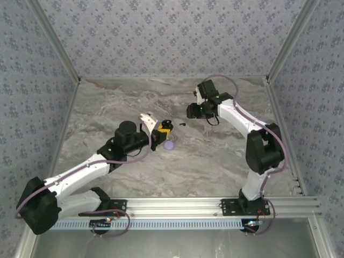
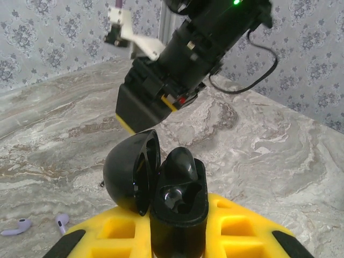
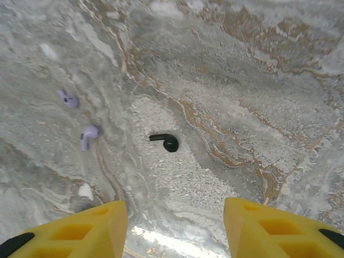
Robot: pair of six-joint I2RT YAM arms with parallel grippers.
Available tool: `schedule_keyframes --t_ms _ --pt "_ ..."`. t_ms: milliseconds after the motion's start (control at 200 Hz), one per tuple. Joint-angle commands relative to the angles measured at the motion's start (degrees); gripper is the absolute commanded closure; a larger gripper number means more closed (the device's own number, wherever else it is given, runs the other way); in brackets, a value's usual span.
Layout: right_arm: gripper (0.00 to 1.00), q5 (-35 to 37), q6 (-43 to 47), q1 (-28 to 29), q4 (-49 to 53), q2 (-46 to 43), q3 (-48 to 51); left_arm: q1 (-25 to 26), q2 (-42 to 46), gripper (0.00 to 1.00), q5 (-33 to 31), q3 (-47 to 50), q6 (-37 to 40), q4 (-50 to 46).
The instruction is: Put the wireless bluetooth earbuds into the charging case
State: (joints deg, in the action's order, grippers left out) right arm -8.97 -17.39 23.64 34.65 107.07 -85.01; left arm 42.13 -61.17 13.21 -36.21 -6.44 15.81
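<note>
L gripper (image 2: 180, 234): yellow fingers clamped on base of black charging case (image 2: 180, 207). Case upright, lid (image 2: 131, 172) swung open to its left in L wrist view. One black earbud (image 2: 181, 161) looks seated in case, standing proud of the rim; other well looks empty.

Loose black earbud (image 3: 166, 142) lies on marble table (image 1: 215, 161), just right of case in top view, not touching it.

R gripper (image 3: 174, 231): fingers spread wide, nothing betw them, hovering above the loose bud, right of + beyond case.

Lavender puck (image 1: 169, 145) on table just nearside of case. Lavender bud (image 3: 88, 135) + second lavender bud (image 3: 69, 99) on table, lower left of case in L wrist view.
</note>
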Motion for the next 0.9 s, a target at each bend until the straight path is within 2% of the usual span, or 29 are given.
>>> schedule_keyframes --t_ms 0,300,685,895 --pt "0.50 -1.0 -1.8 -0.2 1.7 4.1 -3.6 0.4 1.8 0.90 -0.8 0.0 1.3 -0.7" --pt "0.55 -0.3 -3.1 0.8 5.2 13.7 -11.7 0.4 1.7 0.90 -0.6 0.1 1.2 -0.7" --pt "0.57 2.1 -2.7 2.4 10.9 20.9 -20.1 0.4 1.9 0.90 -0.1 0.3 0.6 0.2" --pt "0.65 3.7 -2.5 3.4 12.6 23.7 -23.5 0.4 1.8 0.90 0.3 -0.1 0.5 0.3"
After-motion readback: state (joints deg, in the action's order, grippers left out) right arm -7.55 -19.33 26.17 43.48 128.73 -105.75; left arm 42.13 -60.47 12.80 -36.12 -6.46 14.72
